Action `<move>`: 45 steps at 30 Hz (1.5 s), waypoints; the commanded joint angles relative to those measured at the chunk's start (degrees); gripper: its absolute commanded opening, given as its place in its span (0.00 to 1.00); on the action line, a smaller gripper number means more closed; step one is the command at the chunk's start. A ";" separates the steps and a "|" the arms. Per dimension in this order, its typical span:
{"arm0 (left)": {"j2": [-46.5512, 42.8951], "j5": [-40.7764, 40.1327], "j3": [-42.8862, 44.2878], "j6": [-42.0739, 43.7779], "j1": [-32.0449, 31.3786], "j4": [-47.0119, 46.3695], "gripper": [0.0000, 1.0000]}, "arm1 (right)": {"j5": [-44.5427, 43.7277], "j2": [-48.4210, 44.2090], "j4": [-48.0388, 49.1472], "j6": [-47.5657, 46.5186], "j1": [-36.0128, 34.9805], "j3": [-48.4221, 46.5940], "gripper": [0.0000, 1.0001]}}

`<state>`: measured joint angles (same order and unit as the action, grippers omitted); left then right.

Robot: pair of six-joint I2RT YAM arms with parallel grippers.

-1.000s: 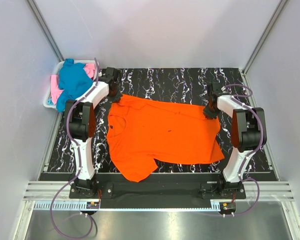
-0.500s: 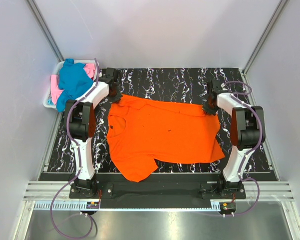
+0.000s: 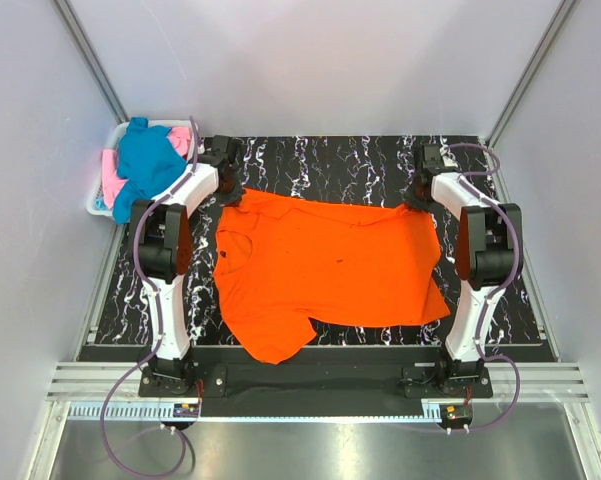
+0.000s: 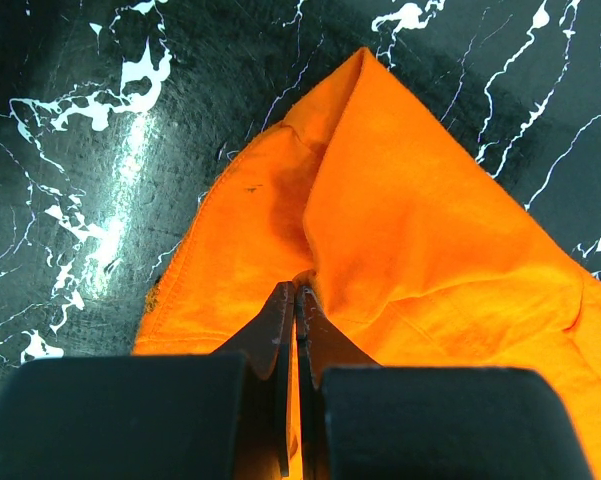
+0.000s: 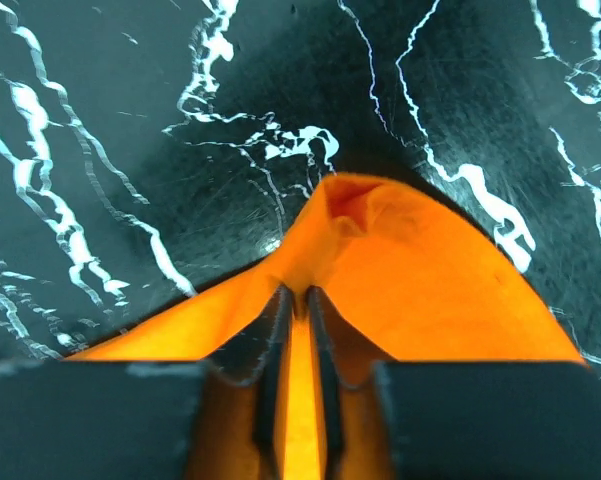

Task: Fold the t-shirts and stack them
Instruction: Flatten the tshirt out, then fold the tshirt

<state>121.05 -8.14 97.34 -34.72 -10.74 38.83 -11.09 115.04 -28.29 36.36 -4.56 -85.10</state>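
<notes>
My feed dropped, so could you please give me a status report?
Left gripper shut on the bright orange cloth t-shirt at one far corner; right gripper slightly open and opening at the other. Shirt spread, unfolded. No obstruction seen.

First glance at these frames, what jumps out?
A bright orange t-shirt lies spread across the black marbled table. The left gripper is pinched shut on one of its far corners, and the right gripper is slightly open and opening at the other. At far left, a white basket holds a teal-blue t-shirt and a pink t-shirt.
</notes>
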 commanded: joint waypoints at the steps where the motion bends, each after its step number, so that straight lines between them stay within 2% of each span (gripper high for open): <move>1: -2.40 0.41 0.40 0.62 -0.16 -1.83 0.00 | 0.02 1.24 0.43 -1.47 -0.28 -2.35 0.24; 5: -2.14 0.58 0.40 0.71 -0.16 -1.91 0.00 | -1.21 0.62 0.43 -1.82 -0.28 -1.74 0.29; 16: -2.58 0.93 -0.04 0.71 -0.16 -1.91 0.00 | -2.70 -1.57 1.31 -3.93 -0.28 -2.09 0.30; 24: -2.67 1.11 -0.04 0.79 -0.16 -1.91 0.00 | -7.10 -3.51 0.87 -4.63 -0.28 -1.03 0.31; 45: -3.28 0.41 -0.40 0.79 -0.24 -1.91 0.00 | -8.86 -4.65 0.87 -4.28 -0.28 2.30 0.34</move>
<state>121.05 -7.81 97.01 -34.70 -10.81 38.81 -17.41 113.95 -28.12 31.83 -4.56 -84.01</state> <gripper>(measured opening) 0.012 0.340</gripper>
